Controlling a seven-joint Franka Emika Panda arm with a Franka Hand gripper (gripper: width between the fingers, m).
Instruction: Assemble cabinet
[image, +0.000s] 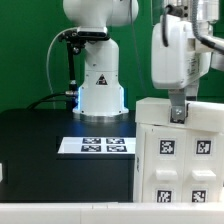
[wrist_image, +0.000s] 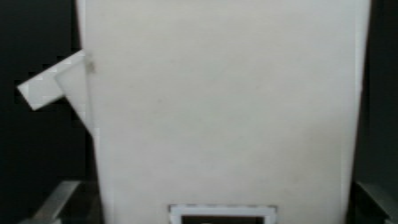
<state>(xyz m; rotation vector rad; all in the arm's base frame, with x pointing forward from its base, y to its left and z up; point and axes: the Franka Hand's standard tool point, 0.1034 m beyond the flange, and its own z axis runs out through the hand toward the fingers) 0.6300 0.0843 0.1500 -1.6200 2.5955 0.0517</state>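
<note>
The white cabinet (image: 188, 165) stands at the exterior view's right, near the front, with square tags on its face. My gripper (image: 178, 112) holds a separate white box on top of it from above. In the wrist view the plain white box (wrist_image: 222, 100) fills the space between my fingers (wrist_image: 68, 200), one on each side wall, and the gripper (wrist_image: 222, 205) is shut on it. A corner of the cabinet sticks out at an angle from under one side of the box. A tag (wrist_image: 222, 214) shows at the frame's edge.
The marker board (image: 95, 146) lies flat on the black table (image: 40, 135), to the exterior view's left of the cabinet. The arm's white base (image: 100, 85) stands behind it with cables. A pale rim (image: 60, 212) runs along the table's front edge.
</note>
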